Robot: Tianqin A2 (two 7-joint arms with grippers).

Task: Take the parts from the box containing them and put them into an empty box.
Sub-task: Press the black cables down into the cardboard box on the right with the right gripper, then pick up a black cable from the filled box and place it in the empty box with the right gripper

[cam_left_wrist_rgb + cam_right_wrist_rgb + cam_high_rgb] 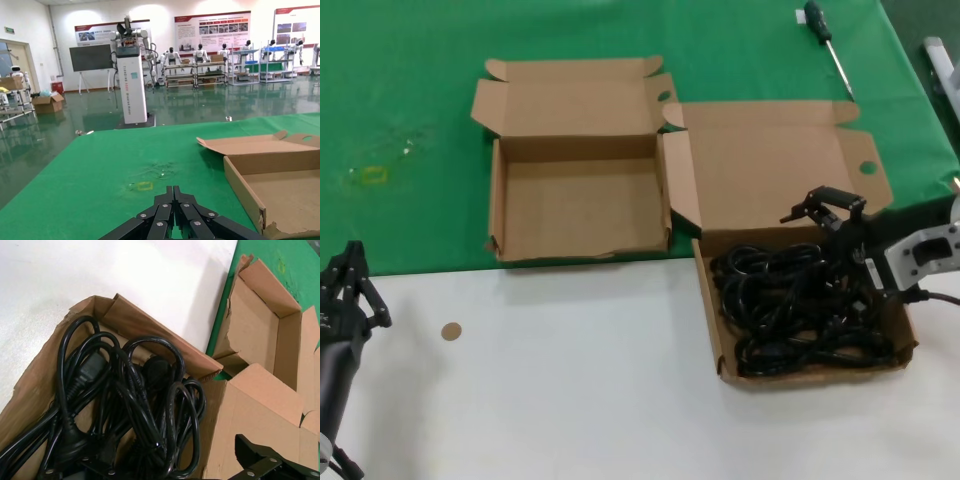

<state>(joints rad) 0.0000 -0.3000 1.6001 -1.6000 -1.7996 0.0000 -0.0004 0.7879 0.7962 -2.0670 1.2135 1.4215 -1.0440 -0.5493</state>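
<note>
The right tool (pixel 832 203) hovers with its fingers spread, grasping nothing, over the far right corner of the shallow box (pixel 721 352), just above the cables (pixel 800 305) heaped inside. The empty box (pixel 497 205) sits on the green cloth just left of it. The left tool (pixel 350 283), fingers pressed together, waits at the table's (pixel 570 380) near left.

1. From my head view, light is even and bright; the white table (pixel 570 370) is slightly washed out at lower centre.
2. Soft shadows lie inside the empty box (pixel 582 205).
3. My left wrist view shows ceiling lights glaring on a glossy floor (pixel 75 125); far background is soft.
4. My right wrist view is sharp; the cables (pixel 115 405) gleam faintly.
</note>
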